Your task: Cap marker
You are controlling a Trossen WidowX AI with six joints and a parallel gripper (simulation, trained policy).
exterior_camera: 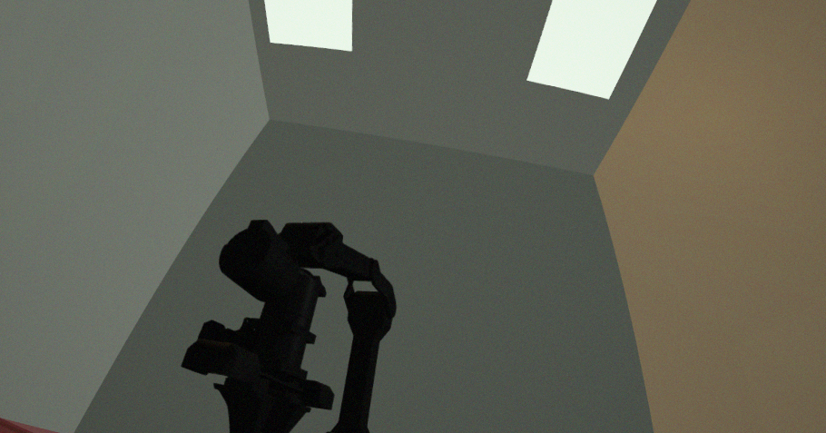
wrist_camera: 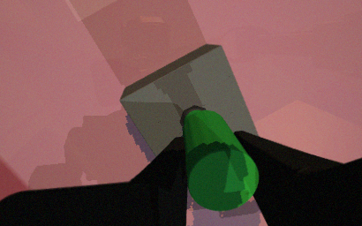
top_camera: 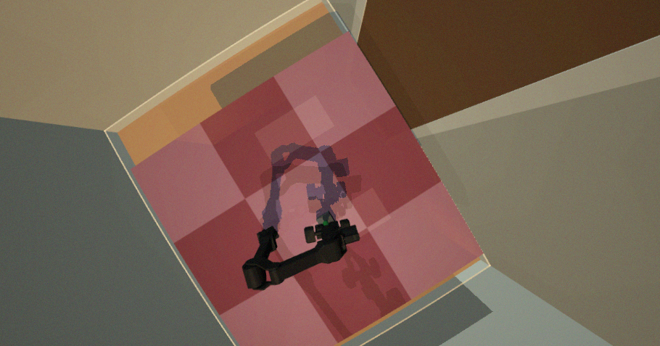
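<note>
Wrist view: tool (top_camera: 326,223) (exterior_camera: 262,416) (wrist_camera: 208,142) clamped on green marker cap (top_camera: 325,223) (wrist_camera: 221,177), lower center of frame. Cap's narrower far end over gray holder block (top_camera: 326,217) (wrist_camera: 219,79), center; dark ring showing at that end. Marker mostly hidden, full seating unclear. Top view: black arm (top_camera: 299,262) (exterior_camera: 289,291) over pink-and-red checkered tabletop (top_camera: 194,196) (exterior_camera: 23,428) (wrist_camera: 29,88), lower center.
</note>
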